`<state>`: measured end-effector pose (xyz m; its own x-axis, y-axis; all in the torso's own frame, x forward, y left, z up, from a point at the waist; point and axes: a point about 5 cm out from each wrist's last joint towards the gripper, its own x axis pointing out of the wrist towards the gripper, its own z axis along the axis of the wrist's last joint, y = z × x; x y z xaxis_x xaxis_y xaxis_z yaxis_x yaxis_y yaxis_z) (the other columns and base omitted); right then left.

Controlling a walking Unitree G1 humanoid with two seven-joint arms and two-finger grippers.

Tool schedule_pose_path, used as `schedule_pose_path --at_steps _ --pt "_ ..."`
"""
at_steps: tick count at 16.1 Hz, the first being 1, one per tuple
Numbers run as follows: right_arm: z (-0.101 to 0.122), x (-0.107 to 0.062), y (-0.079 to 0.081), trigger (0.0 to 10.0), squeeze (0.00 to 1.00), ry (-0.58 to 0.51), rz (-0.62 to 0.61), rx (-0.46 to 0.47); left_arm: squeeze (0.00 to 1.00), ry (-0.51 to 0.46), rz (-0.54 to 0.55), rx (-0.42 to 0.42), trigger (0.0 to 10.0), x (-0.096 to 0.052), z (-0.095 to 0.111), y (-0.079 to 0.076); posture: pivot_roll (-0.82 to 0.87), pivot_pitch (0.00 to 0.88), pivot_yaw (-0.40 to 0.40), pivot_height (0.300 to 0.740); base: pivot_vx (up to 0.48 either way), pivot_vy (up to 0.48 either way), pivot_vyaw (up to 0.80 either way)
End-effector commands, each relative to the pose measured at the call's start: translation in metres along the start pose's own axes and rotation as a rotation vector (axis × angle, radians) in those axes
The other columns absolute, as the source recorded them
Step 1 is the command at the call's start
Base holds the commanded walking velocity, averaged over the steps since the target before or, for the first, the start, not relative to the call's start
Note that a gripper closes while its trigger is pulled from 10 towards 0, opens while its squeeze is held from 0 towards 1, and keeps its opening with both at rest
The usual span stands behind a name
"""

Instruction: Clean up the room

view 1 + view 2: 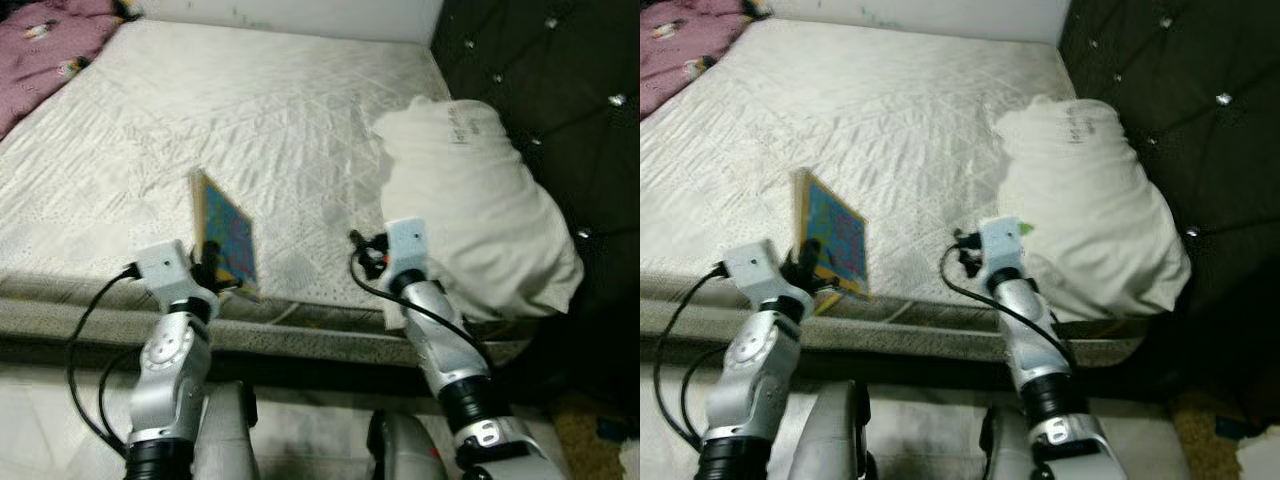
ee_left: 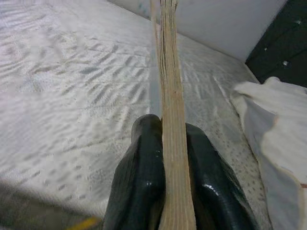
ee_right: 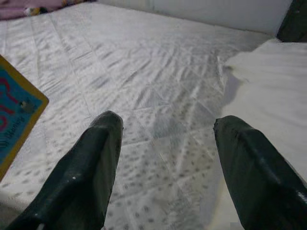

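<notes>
A thin book (image 1: 226, 233) with a blue and yellow cover stands upright on its edge over the near edge of the white mattress (image 1: 250, 120). My left gripper (image 1: 210, 258) is shut on its lower edge; in the left wrist view both black fingers (image 2: 144, 182) clamp the book's page edge (image 2: 171, 96). My right gripper (image 3: 165, 143) hangs open over the mattress near its front edge, just left of a white pillow (image 1: 470, 200), with nothing between its fingers. The book's corner (image 3: 17, 120) lies at the edge of the right wrist view.
A dark tufted headboard (image 1: 560, 90) stands to the right of the bed, behind the pillow. A pink blanket (image 1: 45, 50) lies at the far left corner. A white wall (image 1: 300, 15) runs behind the bed. The mattress's grey front edge (image 1: 300, 335) lies below my grippers.
</notes>
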<state>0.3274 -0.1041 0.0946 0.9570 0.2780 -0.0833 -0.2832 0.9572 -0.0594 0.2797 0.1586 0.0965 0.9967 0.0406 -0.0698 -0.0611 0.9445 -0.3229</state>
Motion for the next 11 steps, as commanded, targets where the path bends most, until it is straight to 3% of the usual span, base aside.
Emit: schedule_pose_path --at_steps 1,5,11 --pt "-0.0015 -0.0028 -0.0120 10.0 0.00 0.005 -0.030 -0.010 0.00 -0.045 -0.070 -0.023 10.0 0.0011 0.0079 -0.0163 0.02 0.040 -0.026 0.609 0.458 0.000 0.00" --pt "-0.0016 -0.0034 -0.0121 10.0 0.00 0.005 -0.031 -0.012 0.00 -0.041 -0.072 -0.029 10.0 0.0012 0.0069 -0.0179 0.02 0.042 -0.026 0.609 0.412 0.000 0.00" --pt "-0.0015 -0.0033 -0.0124 10.0 0.00 0.002 -0.033 -0.008 0.00 -0.016 -0.077 -0.029 10.0 0.0043 0.0040 -0.0188 0.02 0.045 -0.025 0.600 0.000 0.000 0.00"
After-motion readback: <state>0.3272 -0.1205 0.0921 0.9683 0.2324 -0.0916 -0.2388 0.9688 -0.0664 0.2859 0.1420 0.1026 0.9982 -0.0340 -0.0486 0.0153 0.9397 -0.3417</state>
